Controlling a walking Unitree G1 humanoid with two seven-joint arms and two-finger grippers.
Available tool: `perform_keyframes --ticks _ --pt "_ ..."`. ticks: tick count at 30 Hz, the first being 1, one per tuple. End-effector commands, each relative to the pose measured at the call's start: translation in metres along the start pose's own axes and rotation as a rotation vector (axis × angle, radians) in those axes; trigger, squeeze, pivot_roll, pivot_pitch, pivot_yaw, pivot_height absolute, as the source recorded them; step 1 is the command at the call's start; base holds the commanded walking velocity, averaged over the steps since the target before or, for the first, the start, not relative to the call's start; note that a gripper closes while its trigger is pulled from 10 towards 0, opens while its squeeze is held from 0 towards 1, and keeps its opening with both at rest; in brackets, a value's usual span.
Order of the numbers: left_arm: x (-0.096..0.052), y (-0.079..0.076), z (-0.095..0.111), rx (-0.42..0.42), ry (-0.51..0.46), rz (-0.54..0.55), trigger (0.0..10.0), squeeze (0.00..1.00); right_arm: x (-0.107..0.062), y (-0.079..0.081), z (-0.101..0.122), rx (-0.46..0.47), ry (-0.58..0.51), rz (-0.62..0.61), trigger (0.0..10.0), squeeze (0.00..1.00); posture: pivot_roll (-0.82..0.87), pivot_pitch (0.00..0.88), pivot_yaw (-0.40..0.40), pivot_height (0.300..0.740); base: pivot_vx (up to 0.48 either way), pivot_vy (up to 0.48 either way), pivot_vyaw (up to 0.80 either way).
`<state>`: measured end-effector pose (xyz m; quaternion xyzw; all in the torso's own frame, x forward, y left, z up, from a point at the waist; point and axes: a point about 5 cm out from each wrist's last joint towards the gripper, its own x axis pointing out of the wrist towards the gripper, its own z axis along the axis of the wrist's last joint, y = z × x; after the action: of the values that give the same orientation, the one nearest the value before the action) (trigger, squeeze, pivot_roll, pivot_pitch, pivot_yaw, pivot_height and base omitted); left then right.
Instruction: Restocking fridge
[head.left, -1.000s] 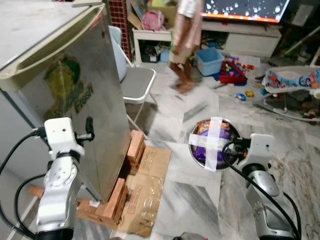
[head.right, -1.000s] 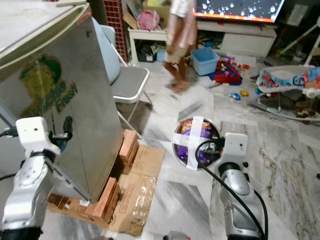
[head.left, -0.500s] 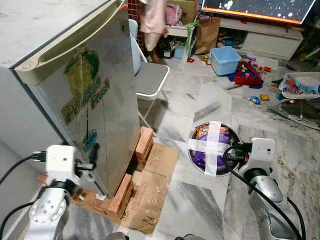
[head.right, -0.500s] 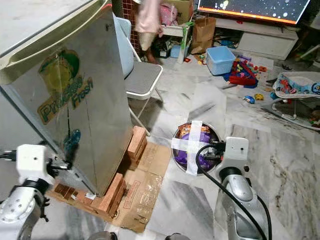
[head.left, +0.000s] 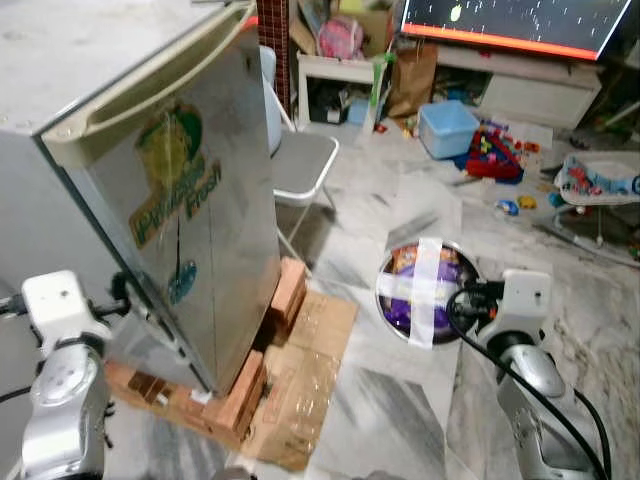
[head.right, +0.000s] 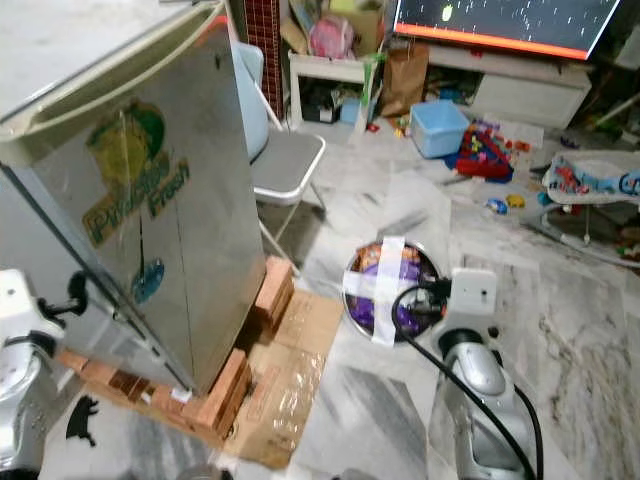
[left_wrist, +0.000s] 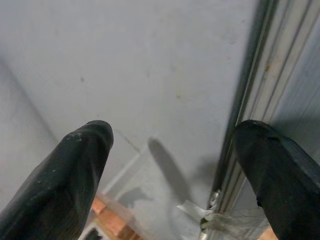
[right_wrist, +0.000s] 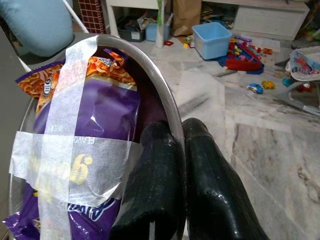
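Left gripper (left_wrist: 172, 165), fingers spread wide, has dropped to the fridge's (head.left: 200, 215) lower door edge; I judge it is lining up to pull the door open. Right gripper (right_wrist: 180, 165) stays pinched on the bowl (right_wrist: 155, 75) rim, snack bags (right_wrist: 95, 115) taped inside.

The tall stainless-steel fridge door (head.left: 200, 215) bears a green-and-yellow emblem with slanting lettering that looks like "Fresh"; the word before it is unclear. The purple snack bag (right_wrist: 100, 115) shows upside-down print, unreadable.
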<state>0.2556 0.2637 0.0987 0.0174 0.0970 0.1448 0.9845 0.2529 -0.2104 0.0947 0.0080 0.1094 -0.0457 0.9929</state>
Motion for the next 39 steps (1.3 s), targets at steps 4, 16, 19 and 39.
perform_keyframes --ticks 4,16,19,39 --pt "0.004 -0.043 0.008 0.059 -0.027 -0.262 10.0 0.00 0.002 0.001 0.007 0.017 -0.023 0.015 10.0 0.00 -0.01 0.019 -0.021 0.740 0.000 0.000 0.00" --pt "-0.028 -0.107 0.021 0.217 -0.105 -0.753 10.0 0.00 -0.002 -0.008 0.000 0.030 0.005 -0.067 10.0 0.00 -0.01 0.024 -0.012 0.740 0.000 0.000 0.00" --pt "-0.035 -0.121 0.026 0.212 -0.140 -0.826 10.0 0.00 -0.004 -0.016 -0.006 0.068 0.036 -0.142 10.0 0.00 -0.01 0.024 -0.008 0.740 0.000 0.000 -0.27" --pt "-0.033 -0.210 0.054 0.224 -0.307 -1.039 10.0 0.00 -0.008 -0.011 -0.009 0.097 0.040 -0.190 10.0 0.00 -0.02 0.021 0.004 0.740 0.122 -0.229 -0.27"
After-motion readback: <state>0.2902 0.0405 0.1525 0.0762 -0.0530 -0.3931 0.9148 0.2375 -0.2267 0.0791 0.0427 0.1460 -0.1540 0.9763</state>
